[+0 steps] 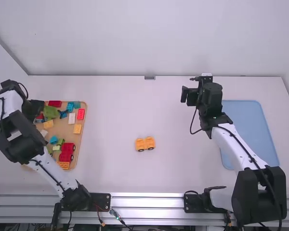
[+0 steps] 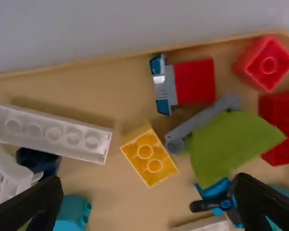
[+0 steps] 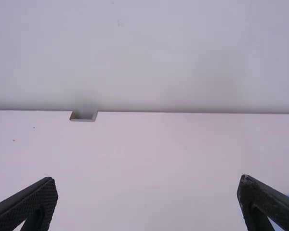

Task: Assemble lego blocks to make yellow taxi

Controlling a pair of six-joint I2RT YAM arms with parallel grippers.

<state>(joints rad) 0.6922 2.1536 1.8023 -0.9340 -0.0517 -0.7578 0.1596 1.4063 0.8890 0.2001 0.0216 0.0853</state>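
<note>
I held the left gripper point(image 1: 37, 108) wide above the tray point(image 1: 62, 129)

Its fingers stood apart over assorted blocks, a yellow block point(image 2: 150, 159) among them. My yellow wheeled piece point(image 1: 145, 144) sat mid-table. Farther right, I had the right gripper point(image 1: 189, 96) raised, fingers spread, left of the blue mat point(image 1: 248, 120).

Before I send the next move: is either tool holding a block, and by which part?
Nothing is held: the left tool is open above the blocks, the right tool open and empty.
</note>
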